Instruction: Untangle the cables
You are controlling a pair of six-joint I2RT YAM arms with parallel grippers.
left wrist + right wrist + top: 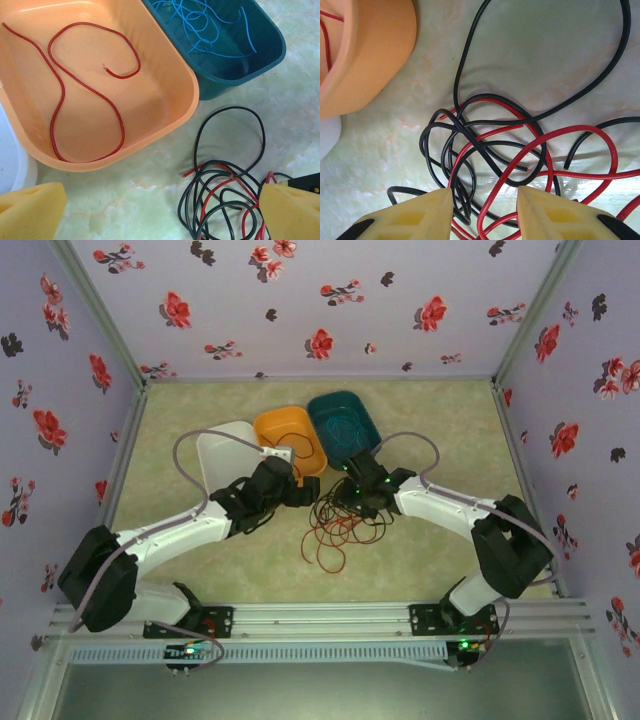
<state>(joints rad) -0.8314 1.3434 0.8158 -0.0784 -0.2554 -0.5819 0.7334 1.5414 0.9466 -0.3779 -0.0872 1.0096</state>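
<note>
The red-black tangle (335,525) lies on the surface (440,420) just near of the orange bin (170,95), which holds a red cable (63,92). A blue cable (200,30) fills the teal bin (265,55). The left tool (160,215) is wide. The right tool (485,205), narrow, straddles loose strands.

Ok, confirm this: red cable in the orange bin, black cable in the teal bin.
Not quite: the teal bin holds a blue cable, not black, as the left wrist view shows. The red cable does lie in the orange bin.
</note>
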